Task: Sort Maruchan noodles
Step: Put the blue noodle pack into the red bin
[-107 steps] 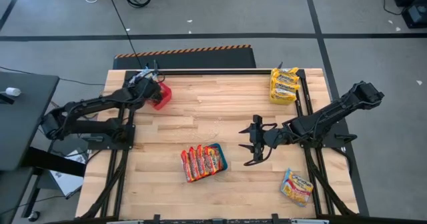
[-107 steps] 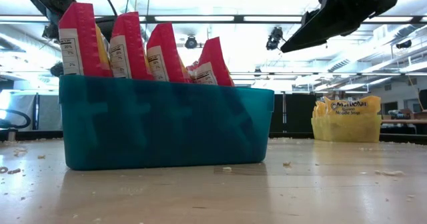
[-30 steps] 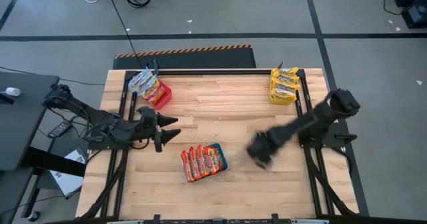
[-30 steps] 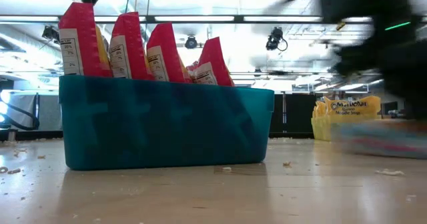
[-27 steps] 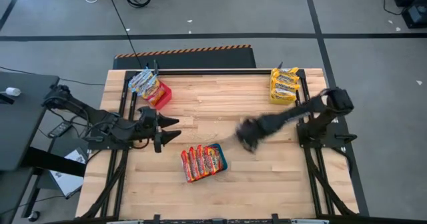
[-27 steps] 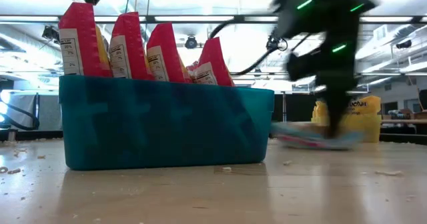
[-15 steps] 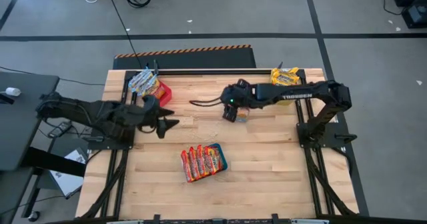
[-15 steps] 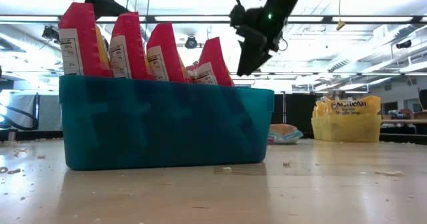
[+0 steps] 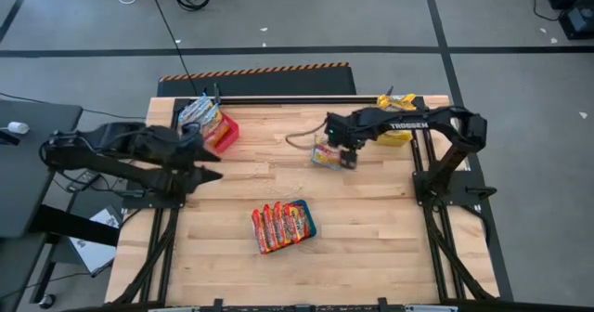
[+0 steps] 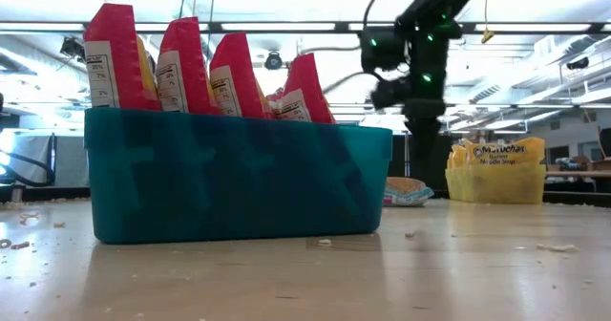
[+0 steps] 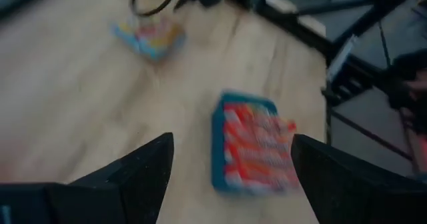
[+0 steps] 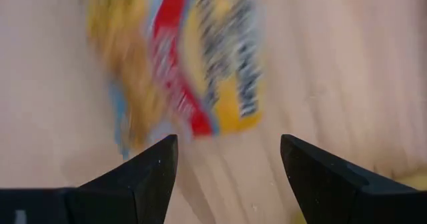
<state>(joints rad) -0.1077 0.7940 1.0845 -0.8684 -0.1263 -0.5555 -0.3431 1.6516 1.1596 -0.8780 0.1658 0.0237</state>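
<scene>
1. The right gripper [image 9: 345,156] hangs above centre in the high view, its fingers [image 12: 143,174] spread wide and holding nothing.
2. Just under it a loose noodle packet [image 9: 324,154] with blue trim lies flat on the wooden table [image 9: 371,247]; the right wrist view shows the same packet [image 12: 187,64] between and beyond the fingers, not gripped.
3. The left gripper [image 9: 206,175] sits at the left of the high view, over the table's left edge; its fingers [image 11: 137,177] stand wide apart and empty.
4. A teal tray [image 9: 306,221] at lower centre holds a row of red noodle packets [image 9: 277,227], standing upright in the low view [image 10: 177,68].
5. A red bin [image 9: 225,134] at the upper left of the table carries blue-trimmed packets [image 9: 198,114].
6. A yellow bin [image 10: 495,182] at the upper right corner holds yellow packets [image 9: 396,101], partly hidden by the right arm.
</scene>
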